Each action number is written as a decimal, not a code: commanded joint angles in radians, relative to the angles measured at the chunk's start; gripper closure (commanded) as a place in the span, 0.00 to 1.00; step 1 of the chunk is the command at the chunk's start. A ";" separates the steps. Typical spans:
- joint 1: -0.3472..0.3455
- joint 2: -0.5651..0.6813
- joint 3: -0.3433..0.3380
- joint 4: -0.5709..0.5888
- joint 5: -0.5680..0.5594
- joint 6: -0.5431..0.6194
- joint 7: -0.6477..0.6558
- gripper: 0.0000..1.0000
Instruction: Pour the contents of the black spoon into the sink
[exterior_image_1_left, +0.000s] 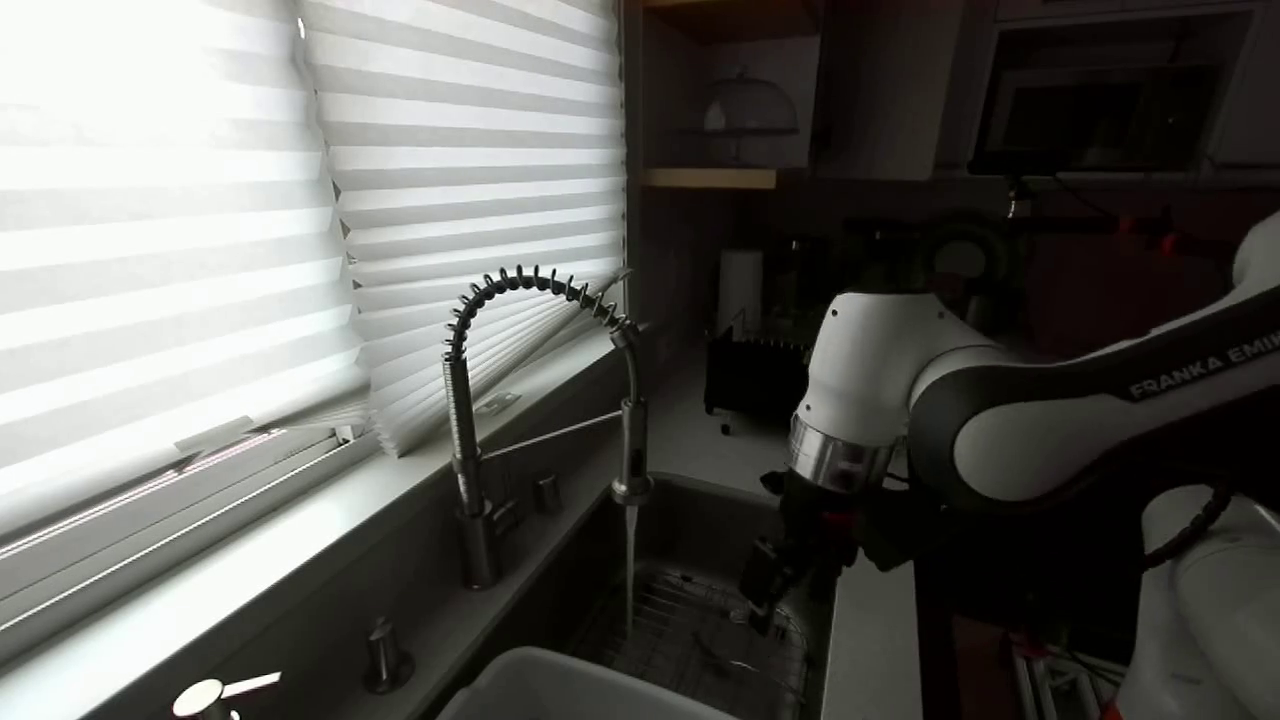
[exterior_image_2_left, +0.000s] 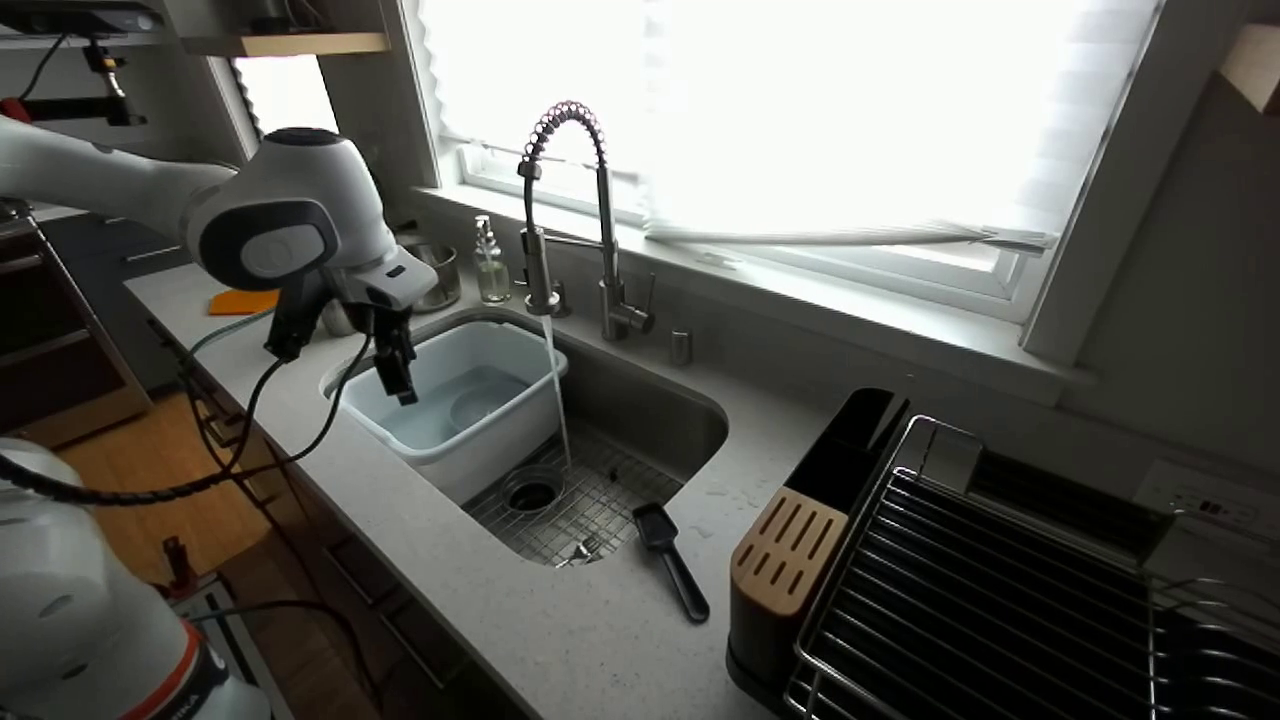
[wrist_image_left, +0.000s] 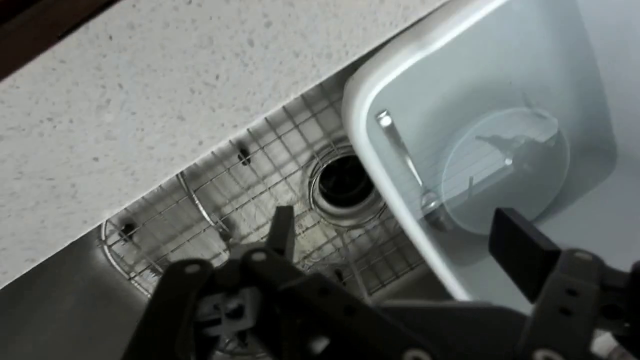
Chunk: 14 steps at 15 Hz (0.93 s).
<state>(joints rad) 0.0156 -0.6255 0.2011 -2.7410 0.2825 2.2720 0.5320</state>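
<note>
- While the gripper (wrist_image_left: 395, 227) hangs above the sink (exterior_image_2_left: 640, 400), its fingers (wrist_image_left: 282, 230) stand well spread with nothing gripped; in the wrist view one is over the sink's floor, the other over the white tub (exterior_image_2_left: 510, 440).
- Well apart from it, the black spoon (exterior_image_2_left: 668, 555) lies on the counter (exterior_image_2_left: 590, 640) at the lower middle of an exterior view, down and to the right of the gripper there (the running water (exterior_image_2_left: 556, 390) from the faucet (exterior_image_2_left: 540, 270) falls between the two in that frame).
- Its long axis slants: scoop end at the upper left, by the sink's rim, touching or overhanging I cannot tell; handle toward the lower right, away from the sink.
- With one arm (exterior_image_2_left: 300, 190) to do it, I judge the coming move as a travel to the frame's lower right, then a turn so the fingers meet across the handle. The utensil block (exterior_image_2_left: 785, 550) near its right may crowd the approach.
- Plain black and slender, the spoon has a small squarish scoop and a straight handle. Whether it holds anything is too dark to tell, so a level lift seems wise.
</note>
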 joint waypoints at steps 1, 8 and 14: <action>-0.098 -0.099 -0.022 -0.049 -0.050 0.026 0.088 0.00; -0.322 -0.133 -0.042 -0.002 -0.197 -0.032 0.300 0.00; -0.397 -0.162 -0.085 0.002 -0.291 -0.055 0.406 0.00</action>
<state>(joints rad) -0.4063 -0.7906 0.1381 -2.7409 0.0121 2.2193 0.9221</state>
